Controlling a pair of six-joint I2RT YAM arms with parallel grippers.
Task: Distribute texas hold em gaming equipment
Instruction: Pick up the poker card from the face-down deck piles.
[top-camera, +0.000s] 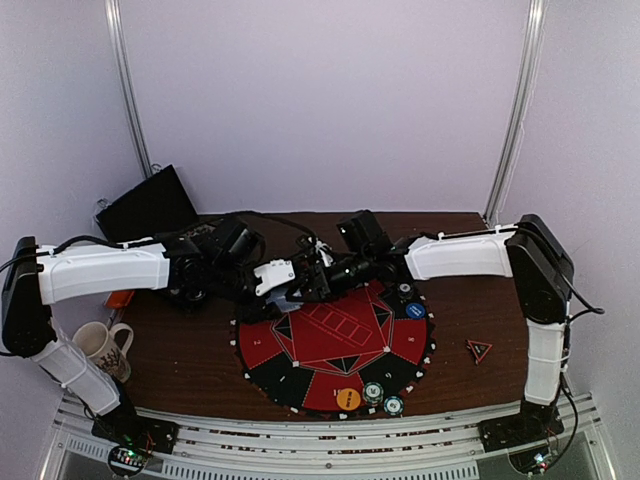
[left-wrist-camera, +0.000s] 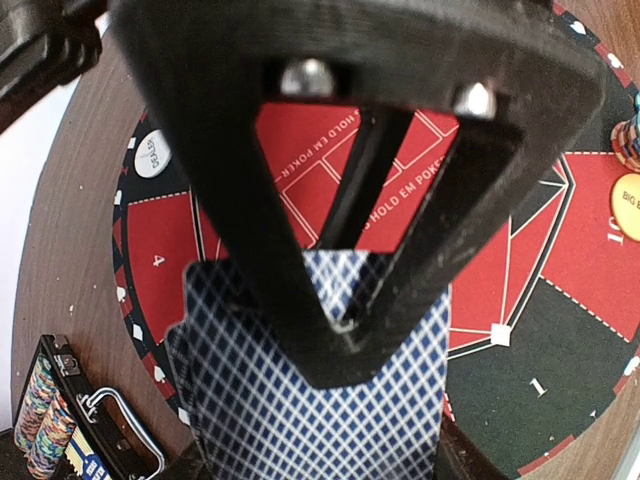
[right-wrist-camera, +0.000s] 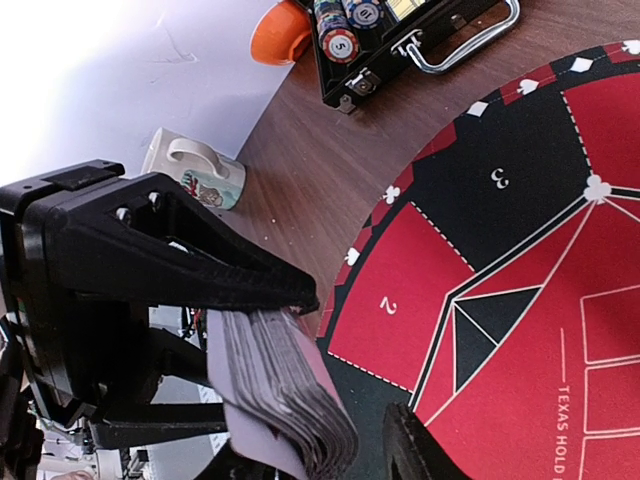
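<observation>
Nearest the arms, two poker chip stacks (top-camera: 372, 392) and an orange button disc (top-camera: 347, 398) sit on the round hold'em mat (top-camera: 262, 348). Above its far rim, the left gripper (right-wrist-camera: 280, 380) clamps a fanned deck of cards (left-wrist-camera: 300, 420) (blue lattice backs). The right gripper (top-camera: 318, 282) stands open at the deck.

The left gripper (left-wrist-camera: 342, 335) pinches a fanned deck of blue-backed cards (left-wrist-camera: 260, 405) above the red-and-black poker mat (left-wrist-camera: 565, 255).

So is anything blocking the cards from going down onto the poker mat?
Nothing visible does. The deck of cards sits in the left pincer right above the mat, and the fields beside it are bare; the chips sit at its near edge.
</observation>
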